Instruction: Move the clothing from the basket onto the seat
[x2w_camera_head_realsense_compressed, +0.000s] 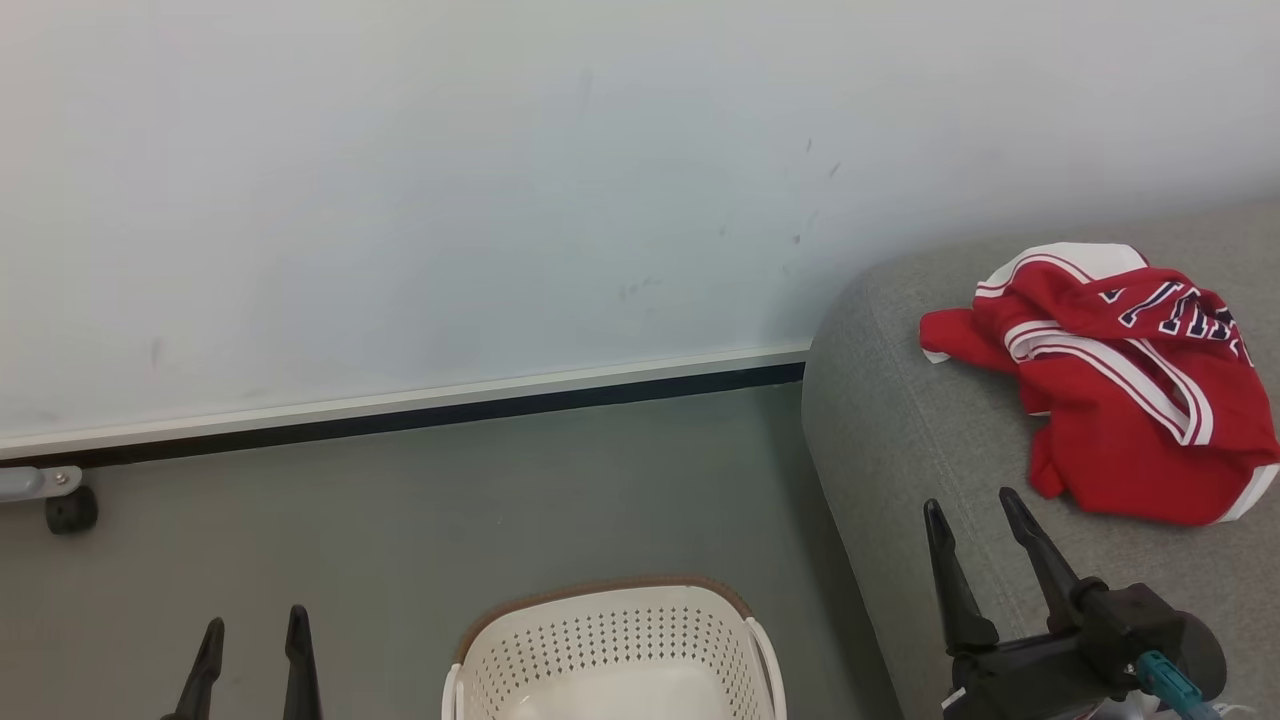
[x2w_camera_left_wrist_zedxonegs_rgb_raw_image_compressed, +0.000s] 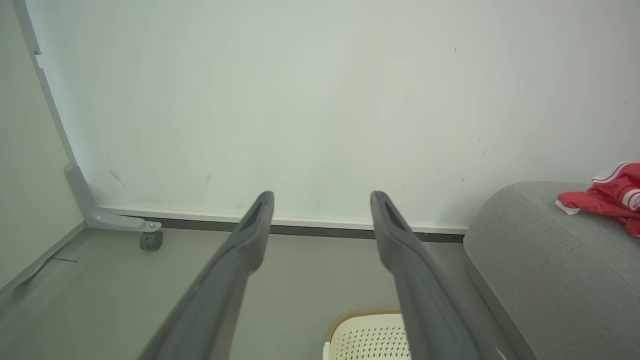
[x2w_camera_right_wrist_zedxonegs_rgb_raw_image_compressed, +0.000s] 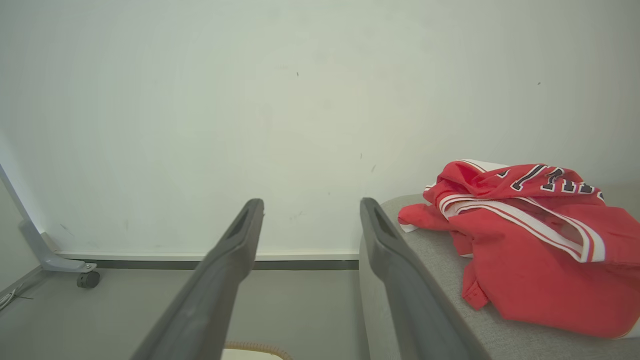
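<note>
While the left pincer (x2w_camera_head_realsense_compressed: 255, 620) hangs spread wide and empty over the floor (x2w_camera_head_realsense_compressed: 400, 500), the basket (x2w_camera_head_realsense_compressed: 610, 640) sits just beside the seat (x2w_camera_head_realsense_compressed: 900, 430). The right pincer (x2w_camera_head_realsense_compressed: 972, 502) gapes empty above that seat, where the clothing (x2w_camera_head_realsense_compressed: 1120, 420) lies crumpled.

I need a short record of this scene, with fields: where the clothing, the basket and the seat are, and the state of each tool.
clothing: red heap lying on the seat, not held
seat: grey, at the right
basket: on the floor, left of the seat; no clothing in the part in view
left tool: open, holding nothing, above the floor left of the basket
right tool: open, holding nothing, over the seat, apart from the clothing
task: looks not done, as far as the basket shows
</note>
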